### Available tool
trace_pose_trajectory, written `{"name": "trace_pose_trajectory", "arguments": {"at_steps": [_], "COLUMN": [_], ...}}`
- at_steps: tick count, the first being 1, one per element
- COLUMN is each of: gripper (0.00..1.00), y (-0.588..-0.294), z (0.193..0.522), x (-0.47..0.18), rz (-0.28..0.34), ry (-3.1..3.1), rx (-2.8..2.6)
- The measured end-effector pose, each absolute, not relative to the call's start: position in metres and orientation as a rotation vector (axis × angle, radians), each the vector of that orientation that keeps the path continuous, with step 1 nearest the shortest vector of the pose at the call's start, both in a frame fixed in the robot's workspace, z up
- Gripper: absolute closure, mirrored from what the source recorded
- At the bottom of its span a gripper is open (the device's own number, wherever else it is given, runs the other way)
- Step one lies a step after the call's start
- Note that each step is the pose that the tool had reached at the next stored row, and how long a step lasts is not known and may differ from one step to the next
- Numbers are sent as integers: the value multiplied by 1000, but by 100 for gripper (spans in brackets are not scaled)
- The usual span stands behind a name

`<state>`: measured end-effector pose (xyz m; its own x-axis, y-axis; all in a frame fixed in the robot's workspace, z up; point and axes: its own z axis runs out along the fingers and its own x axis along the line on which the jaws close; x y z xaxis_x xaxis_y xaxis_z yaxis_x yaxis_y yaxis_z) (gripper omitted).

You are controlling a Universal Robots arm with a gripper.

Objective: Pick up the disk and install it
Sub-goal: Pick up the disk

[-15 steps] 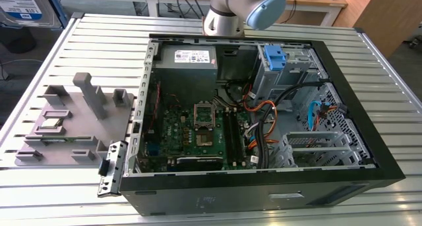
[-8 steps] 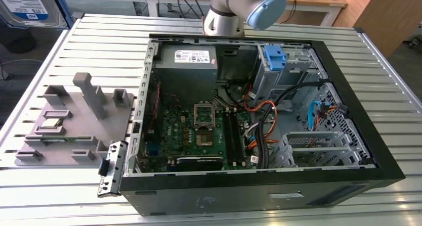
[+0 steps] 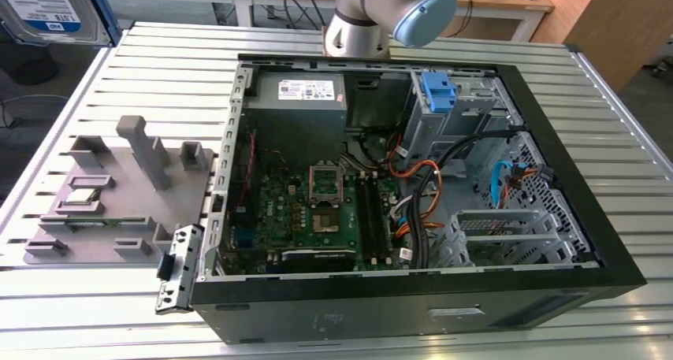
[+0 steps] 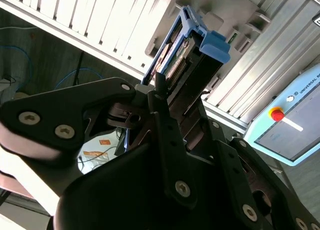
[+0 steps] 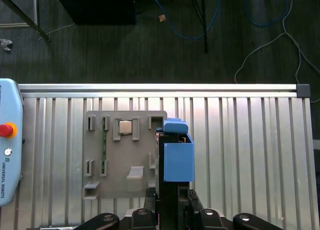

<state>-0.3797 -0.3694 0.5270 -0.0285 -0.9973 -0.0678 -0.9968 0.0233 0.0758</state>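
I'm holding the disk [image 5: 178, 162] edge-on, the gripper [image 5: 167, 202] clamped on it, hanging above the tray [image 5: 125, 187], to the exterior view's left of the case [image 3: 368, 313]. I'm worrying that any skew in the grip could be jamming its carrier on the bay rim.

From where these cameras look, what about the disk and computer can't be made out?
Exterior view: the disk is cut off by the top left corner; just part of its label is in frame.
Second wrist view: the gripper has a body that covers the disk's lower end, and the disk is seen edge-on.
Exterior view: the drive cage has its inside hidden by its own walls and the blue bracket.
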Motion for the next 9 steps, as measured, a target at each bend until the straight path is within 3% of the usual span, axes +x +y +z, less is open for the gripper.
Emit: {"name": "trace_pose_trajectory", "arguments": {"at_steps": [9], "gripper": [65], "y": [-369], "z": [527], "x": [-373], "rz": [-160], "ry": [-2244], "rx": [2187]}}
